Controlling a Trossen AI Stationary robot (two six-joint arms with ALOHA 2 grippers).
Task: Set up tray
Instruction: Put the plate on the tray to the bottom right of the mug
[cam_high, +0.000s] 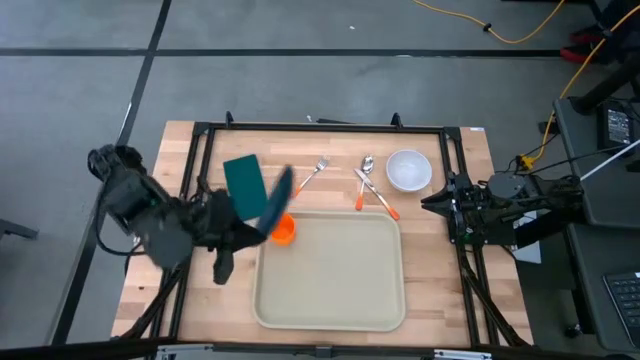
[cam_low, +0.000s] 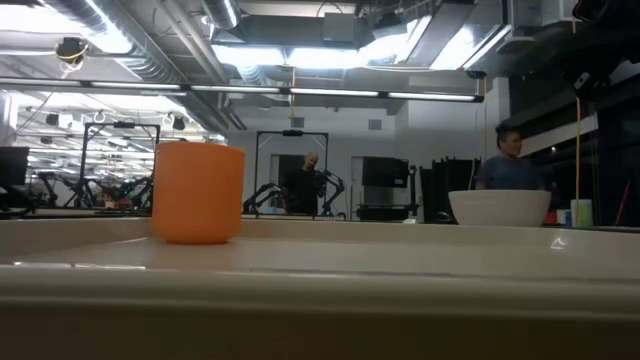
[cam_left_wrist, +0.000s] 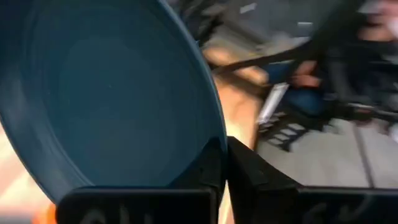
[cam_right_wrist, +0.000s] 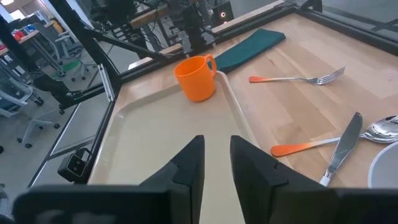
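Jaws of the left gripper (cam_left_wrist: 225, 163) are clamped on the rim of a teal plate (cam_high: 277, 197), held on edge over the far-left corner of the tray (cam_high: 335, 300). Tray's long axis runs toward the right gripper (cam_right_wrist: 216, 163), parked part open, empty.

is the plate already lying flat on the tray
No, the left gripper holds the teal plate tilted on edge in the air beside the orange cup, and the tray holds only the cup.
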